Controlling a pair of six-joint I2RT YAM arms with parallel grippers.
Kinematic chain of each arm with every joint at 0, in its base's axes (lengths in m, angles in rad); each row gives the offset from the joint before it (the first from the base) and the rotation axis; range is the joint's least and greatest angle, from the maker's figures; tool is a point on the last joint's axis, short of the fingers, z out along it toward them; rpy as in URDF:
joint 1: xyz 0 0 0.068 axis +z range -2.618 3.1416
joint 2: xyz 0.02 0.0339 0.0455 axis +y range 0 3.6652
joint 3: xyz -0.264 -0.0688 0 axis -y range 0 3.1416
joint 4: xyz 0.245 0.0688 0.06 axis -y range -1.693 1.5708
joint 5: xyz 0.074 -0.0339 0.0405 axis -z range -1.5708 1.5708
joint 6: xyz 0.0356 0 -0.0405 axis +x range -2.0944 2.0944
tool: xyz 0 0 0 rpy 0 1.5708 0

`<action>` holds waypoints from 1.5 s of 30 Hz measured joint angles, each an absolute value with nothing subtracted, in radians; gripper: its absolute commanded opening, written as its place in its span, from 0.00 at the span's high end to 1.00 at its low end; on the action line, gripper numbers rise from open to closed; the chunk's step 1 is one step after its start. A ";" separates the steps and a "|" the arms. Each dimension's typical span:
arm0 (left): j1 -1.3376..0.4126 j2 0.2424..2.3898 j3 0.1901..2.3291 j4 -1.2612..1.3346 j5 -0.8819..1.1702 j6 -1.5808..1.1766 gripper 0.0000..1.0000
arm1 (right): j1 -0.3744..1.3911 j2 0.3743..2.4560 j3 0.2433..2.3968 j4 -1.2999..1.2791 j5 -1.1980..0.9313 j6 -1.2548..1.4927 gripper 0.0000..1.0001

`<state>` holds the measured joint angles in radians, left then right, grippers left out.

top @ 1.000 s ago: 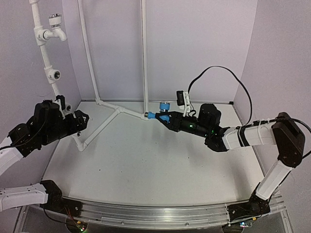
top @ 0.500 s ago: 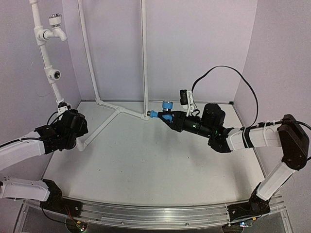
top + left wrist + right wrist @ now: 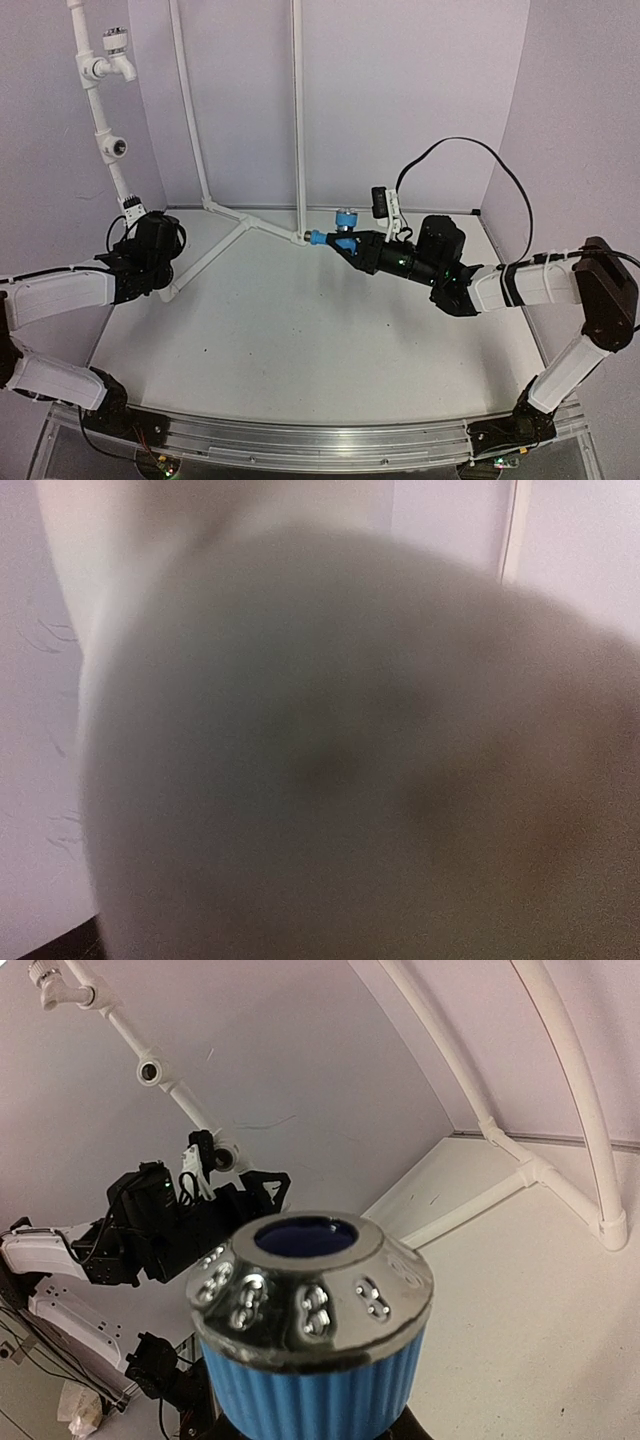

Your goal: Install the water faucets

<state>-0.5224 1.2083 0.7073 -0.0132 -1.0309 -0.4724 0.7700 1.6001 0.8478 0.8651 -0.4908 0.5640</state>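
The blue faucet [image 3: 338, 232] is held level in my right gripper [image 3: 347, 244], which is shut on it. Its inlet end is free in the air, clear of the white pipe frame [image 3: 222, 246] on the floor. In the right wrist view its silvery-topped blue ribbed knob [image 3: 310, 1330] fills the lower middle. The white faucet [image 3: 114, 44] sits mounted high on the frame's upright at the far left, and also shows in the right wrist view [image 3: 45, 975]. My left gripper [image 3: 158, 252] is at the foot of that upright. Its wrist view is filled by one blurred pale surface [image 3: 330, 760], so its jaws are hidden.
An open round side socket [image 3: 117, 148] sits on the upright below the white faucet. Two thin white uprights [image 3: 298, 110] rise at the back wall. A black cable [image 3: 450, 150] loops above the right arm. Walls close in on both sides.
My left arm has swung in and stretched toward the foot of the upright. The pipe frame has shifted slightly. My right gripper keeps the blue faucet in the air, a little further right.
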 measured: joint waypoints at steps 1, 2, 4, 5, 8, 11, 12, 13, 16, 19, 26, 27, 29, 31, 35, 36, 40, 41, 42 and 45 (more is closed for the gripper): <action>-0.523 1.211 0.707 -0.011 -1.019 -0.476 0.06 | 0.770 1.600 0.848 0.865 -0.491 0.564 1.00; -0.523 1.212 0.707 -0.010 -1.004 -0.479 0.06 | 0.770 1.600 0.848 0.865 -0.492 0.564 1.00; -0.532 1.202 0.707 -0.031 -0.948 -0.497 0.06 | 0.770 1.600 0.848 0.865 -0.492 0.564 1.00; -0.536 1.191 0.707 -0.049 -0.922 -0.505 0.05 | 0.770 1.600 0.848 0.865 -0.493 0.564 1.00; -0.546 1.110 0.704 -0.135 -0.825 -0.528 0.05 | 0.770 1.600 0.848 0.864 -0.494 0.564 1.00; -0.546 0.980 0.704 -0.217 -0.752 -0.548 0.04 | 0.770 1.600 0.848 0.862 -0.494 0.564 1.00; -0.546 0.938 0.706 -0.246 -0.732 -0.554 0.04 | 0.770 1.600 0.848 0.862 -0.495 0.564 1.00; -0.546 0.900 0.708 -0.276 -0.718 -0.560 0.04 | 0.770 1.600 0.848 0.861 -0.495 0.563 1.00; -0.547 0.827 0.743 -0.368 -0.685 -0.576 0.01 | 0.770 1.600 0.848 0.859 -0.497 0.561 1.00; -0.547 0.806 0.804 -0.441 -0.661 -0.577 0.00 | 0.770 1.600 0.849 0.859 -0.501 0.561 1.00; -0.482 0.864 0.998 -0.540 -0.593 -0.559 0.00 | 0.770 1.600 0.849 0.859 -0.509 0.558 1.00; -0.461 0.872 1.018 -0.543 -0.581 -0.552 0.00 | 0.770 1.600 0.849 0.859 -0.509 0.557 1.00; -0.416 0.888 1.048 -0.543 -0.558 -0.537 0.00 | 0.770 1.598 0.849 0.857 -0.509 0.554 1.00; -0.359 0.910 1.069 -0.541 -0.526 -0.515 0.00 | 0.770 1.592 0.849 0.854 -0.509 0.550 1.00; -0.286 0.978 1.092 -0.536 -0.498 -0.472 0.01 | 0.770 1.572 0.848 0.851 -0.509 0.549 1.00; -0.282 0.992 1.092 -0.532 -0.491 -0.462 0.02 | 0.770 1.566 0.848 0.851 -0.509 0.548 1.00; -0.279 1.018 1.092 -0.512 -0.483 -0.436 0.06 | 0.770 1.551 0.848 0.852 -0.509 0.546 1.00; -0.279 1.020 1.092 -0.506 -0.481 -0.430 0.09 | 0.770 1.550 0.848 0.852 -0.509 0.545 1.00; -0.279 1.020 1.092 -0.500 -0.477 -0.422 0.10 | 0.770 1.550 0.848 0.852 -0.509 0.545 1.00; -0.279 1.025 1.091 -0.479 -0.472 -0.402 0.16 | 0.770 1.550 0.848 0.851 -0.509 0.545 1.00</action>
